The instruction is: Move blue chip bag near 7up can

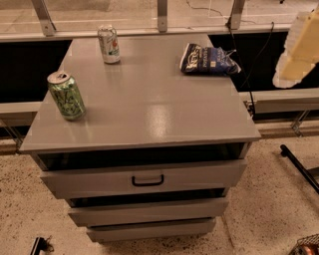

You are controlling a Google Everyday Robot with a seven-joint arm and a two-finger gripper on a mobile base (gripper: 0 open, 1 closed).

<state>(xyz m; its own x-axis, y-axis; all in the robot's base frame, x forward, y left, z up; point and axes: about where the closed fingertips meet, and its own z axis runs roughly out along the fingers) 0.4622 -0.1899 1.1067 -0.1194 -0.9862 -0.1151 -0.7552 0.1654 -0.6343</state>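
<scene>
The blue chip bag (207,60) lies crinkled at the far right of the grey cabinet top (149,104), close to its right edge. The 7up can (109,44), pale silver with green areas and a small red mark, stands upright at the back left of the top. The bag and the can are far apart. My gripper (297,50) shows as a pale yellow-white shape at the right edge of the view, raised beyond the cabinet's right side and to the right of the bag, touching nothing.
A bright green can with black pattern (66,95) stands upright near the cabinet's front left. The cabinet has drawers below, the top one with a black handle (147,180). A rail with metal posts (162,15) runs behind. A dark cable (254,55) hangs at the right.
</scene>
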